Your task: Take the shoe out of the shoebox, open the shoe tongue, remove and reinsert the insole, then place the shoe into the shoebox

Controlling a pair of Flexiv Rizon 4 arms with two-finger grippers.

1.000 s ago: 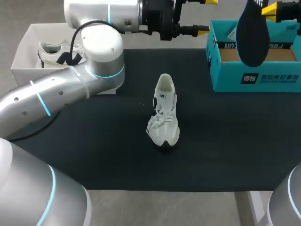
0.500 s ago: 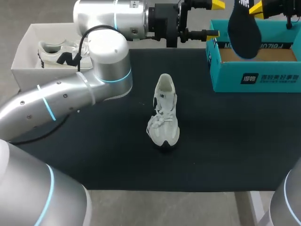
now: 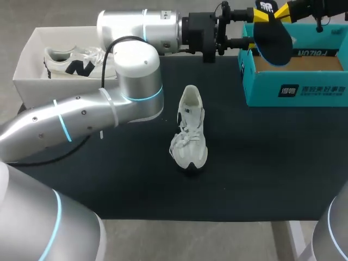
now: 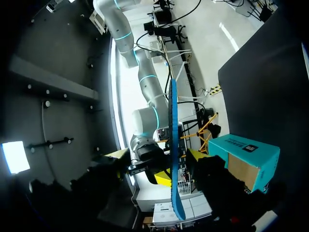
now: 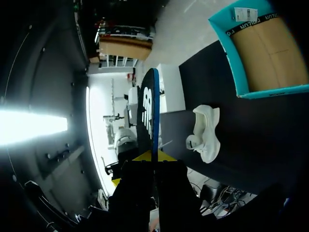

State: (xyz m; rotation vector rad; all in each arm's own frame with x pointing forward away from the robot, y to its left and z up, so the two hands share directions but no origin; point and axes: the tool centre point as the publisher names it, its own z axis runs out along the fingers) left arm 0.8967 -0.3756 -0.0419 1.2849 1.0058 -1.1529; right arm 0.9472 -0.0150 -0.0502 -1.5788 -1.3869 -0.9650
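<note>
Head view shows the right tool clamped on one end of a dark foam insole with a blue edge, which hangs from it over the open teal cardboard shoebox directly beneath. The left tool sits just beside the right tool with its yellow-tipped fingers apart, and the left wrist view shows the insole edge-on between them with a gap on each side. A white lace-up sneaker stands upright on the black counter, outside the shoebox and well apart from both tools, while a second white sneaker lies in a white box far behind the left tool.
</note>
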